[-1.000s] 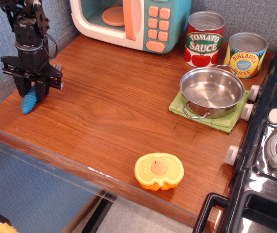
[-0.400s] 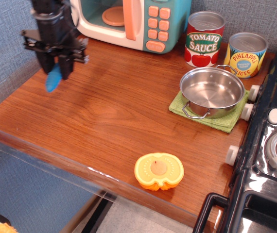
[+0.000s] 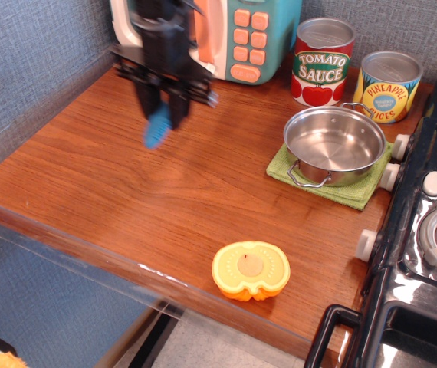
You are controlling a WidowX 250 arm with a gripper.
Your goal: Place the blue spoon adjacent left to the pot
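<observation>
My black gripper (image 3: pixel 163 115) hangs above the middle-back of the wooden table, shut on the blue spoon (image 3: pixel 156 130). Only the spoon's ribbed blue handle shows, hanging down below the fingers; its metal head is hidden between them. The spoon is held clear of the tabletop. The shiny steel pot (image 3: pixel 334 144) with wire loop handles sits on a green cloth (image 3: pixel 356 193) at the right, well to the right of the gripper.
A toy microwave (image 3: pixel 238 34) stands at the back behind the arm. A tomato sauce can (image 3: pixel 323 61) and a pineapple can (image 3: pixel 387 86) stand behind the pot. An orange toy (image 3: pixel 251 270) lies near the front edge. A black stove (image 3: pixel 425 245) borders the right.
The gripper has lifted the blue spoon from the table's left edge and carried it up and to the right, toward the middle. The pot and other things have not moved.
</observation>
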